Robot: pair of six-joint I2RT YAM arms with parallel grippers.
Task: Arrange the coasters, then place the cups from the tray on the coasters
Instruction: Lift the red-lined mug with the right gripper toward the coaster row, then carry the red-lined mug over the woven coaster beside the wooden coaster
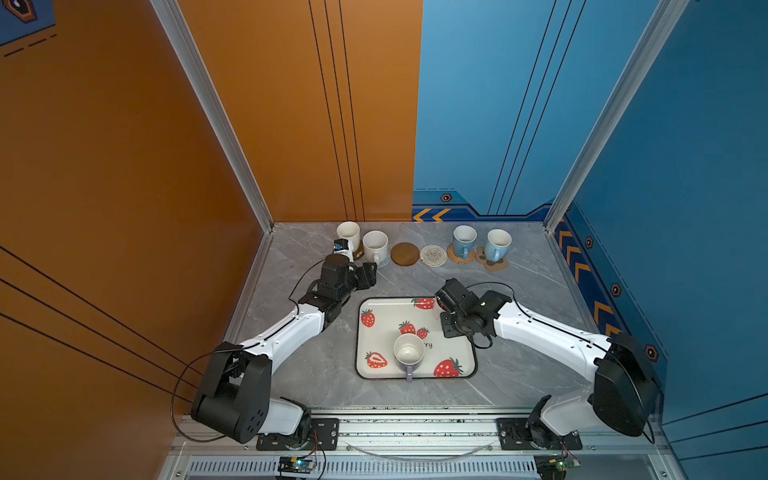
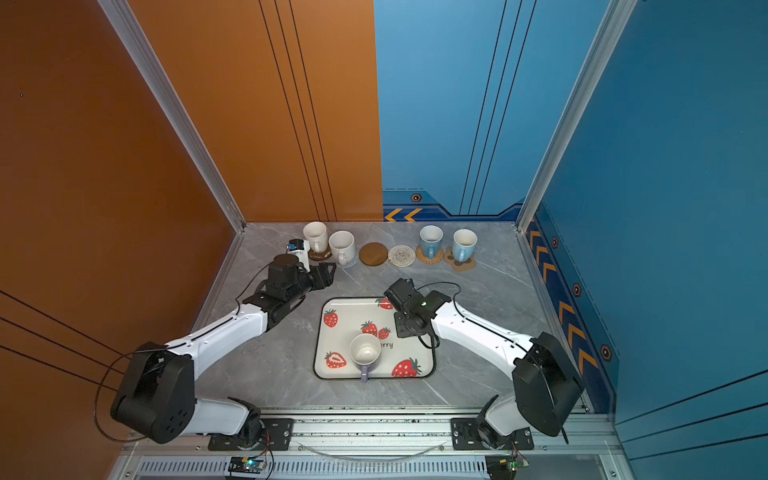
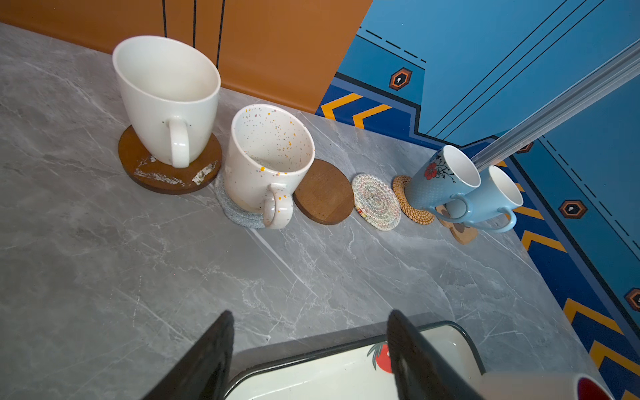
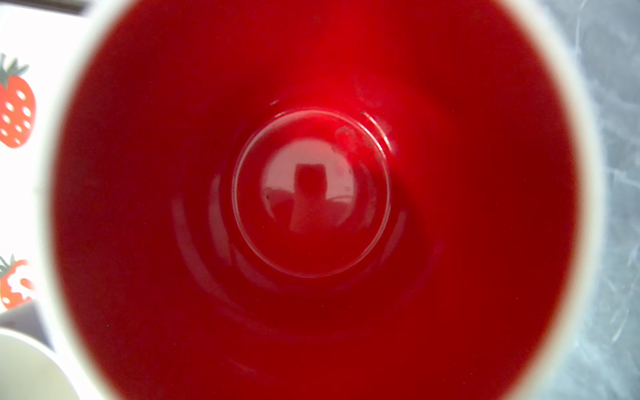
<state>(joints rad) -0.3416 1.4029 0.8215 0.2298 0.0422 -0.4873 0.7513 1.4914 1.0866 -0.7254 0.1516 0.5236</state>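
In both top views the tray [image 1: 384, 338] carries the lavender cup [image 1: 409, 352] near its front edge. Beyond the tray's far edge runs the coaster row. The plain white cup [image 1: 348, 233], the speckled cup [image 1: 375, 245] and two blue cups [image 1: 464, 240] are seated there, while a brown disc [image 1: 404, 254] and the cream spiral [image 1: 433, 255] lie bare between them. My left gripper [image 1: 368, 274] hovers off the tray's far left corner. My right gripper [image 1: 446, 296] sits over its far right corner, fingertips hidden under my own wrist.

From my left wrist, my left jaws stand wide with nothing between them, above the tray's far rim.

From my right wrist, the red-lined cup [image 4: 311, 194] fills nearly everything, with tray strawberries at one edge and table at another. No finger shows, so I cannot tell whether I grip it.

My worry is that a thin hold could let the cup tilt or slip onto the tray's rim. Seated cups hem in the bare coasters, so a wide approach could knock the speckled cup or a blue one. With this camera blinded, I may also land off-centre.
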